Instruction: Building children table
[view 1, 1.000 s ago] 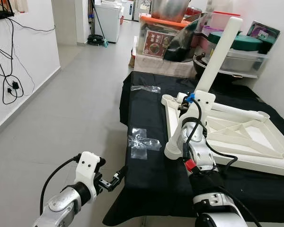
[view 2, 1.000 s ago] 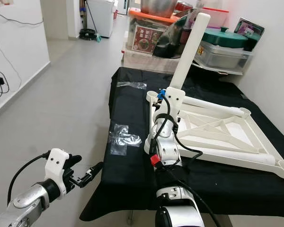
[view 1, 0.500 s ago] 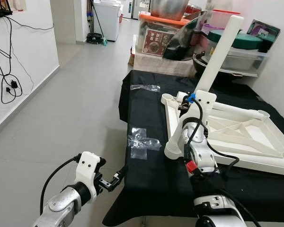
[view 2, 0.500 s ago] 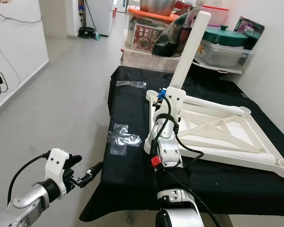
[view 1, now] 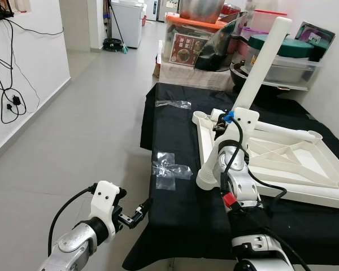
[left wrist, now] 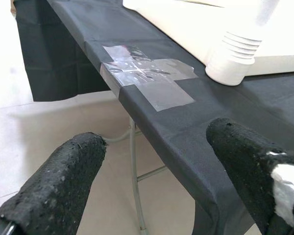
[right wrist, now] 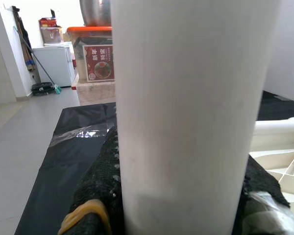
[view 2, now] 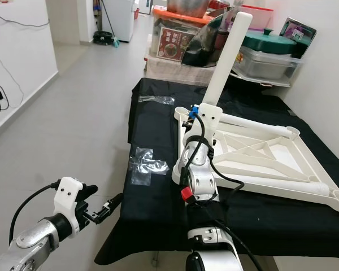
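Observation:
A white children's tabletop lies upside down on a table under a black cloth. A long white table leg leans up from the tabletop's near left corner, its ribbed end set in the corner socket. My right gripper is shut on this leg about halfway up. In the right wrist view the leg sits between the black fingers. My left gripper hangs low beside the table's front left edge, open, with nothing between its fingers.
Strips of clear tape are stuck on the cloth left of the tabletop. Storage boxes, pots and lids crowd the far end. A wall with cables stands far left, with open grey floor between.

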You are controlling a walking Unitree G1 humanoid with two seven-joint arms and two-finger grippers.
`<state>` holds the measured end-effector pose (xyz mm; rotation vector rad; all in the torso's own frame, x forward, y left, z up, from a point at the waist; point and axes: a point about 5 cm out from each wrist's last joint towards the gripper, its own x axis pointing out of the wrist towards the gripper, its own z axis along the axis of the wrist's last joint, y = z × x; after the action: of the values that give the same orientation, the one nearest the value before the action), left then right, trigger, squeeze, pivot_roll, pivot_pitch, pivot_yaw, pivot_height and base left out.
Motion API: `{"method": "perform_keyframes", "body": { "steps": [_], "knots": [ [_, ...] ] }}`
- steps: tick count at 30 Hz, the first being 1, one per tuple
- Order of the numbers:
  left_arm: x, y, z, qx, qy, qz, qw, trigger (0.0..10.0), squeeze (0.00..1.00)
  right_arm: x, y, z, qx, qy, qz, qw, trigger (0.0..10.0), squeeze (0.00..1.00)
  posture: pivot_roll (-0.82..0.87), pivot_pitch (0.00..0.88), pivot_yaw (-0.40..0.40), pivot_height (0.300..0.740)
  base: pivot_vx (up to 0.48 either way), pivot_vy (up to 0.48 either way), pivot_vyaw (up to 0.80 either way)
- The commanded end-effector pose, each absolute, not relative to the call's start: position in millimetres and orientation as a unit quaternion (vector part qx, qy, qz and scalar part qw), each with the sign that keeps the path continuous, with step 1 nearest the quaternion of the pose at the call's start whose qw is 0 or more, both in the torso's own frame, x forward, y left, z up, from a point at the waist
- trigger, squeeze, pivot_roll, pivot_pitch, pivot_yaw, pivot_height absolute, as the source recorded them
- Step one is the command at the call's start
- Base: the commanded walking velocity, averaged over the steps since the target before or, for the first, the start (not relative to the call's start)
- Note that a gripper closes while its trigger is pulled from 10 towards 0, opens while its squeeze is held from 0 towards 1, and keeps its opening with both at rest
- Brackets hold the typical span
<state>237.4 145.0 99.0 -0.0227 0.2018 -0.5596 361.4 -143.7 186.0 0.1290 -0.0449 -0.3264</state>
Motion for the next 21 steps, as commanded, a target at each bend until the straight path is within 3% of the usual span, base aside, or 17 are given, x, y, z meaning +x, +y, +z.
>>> {"method": "perform_keyframes", "body": {
  "steps": [1, 21],
  "knots": [
    [238.5, 141.9, 96.6, -0.009, 0.103, -0.284, 0.953, 10.0, 0.00, 352.4, -153.4, 134.8, 0.065, 0.098, -0.182, 0.976, 10.0, 0.00, 0.02, 0.000, -0.121, 0.740, 0.000, 0.000, 0.00],
    [239.2, 141.8, 97.7, -0.007, 0.102, -0.287, 0.952, 10.0, 0.00, 353.0, -150.3, 142.2, 0.067, 0.085, -0.174, 0.979, 10.0, 0.00, 0.03, 0.000, -0.120, 0.740, 0.000, 0.000, 0.00]
  ]
}}
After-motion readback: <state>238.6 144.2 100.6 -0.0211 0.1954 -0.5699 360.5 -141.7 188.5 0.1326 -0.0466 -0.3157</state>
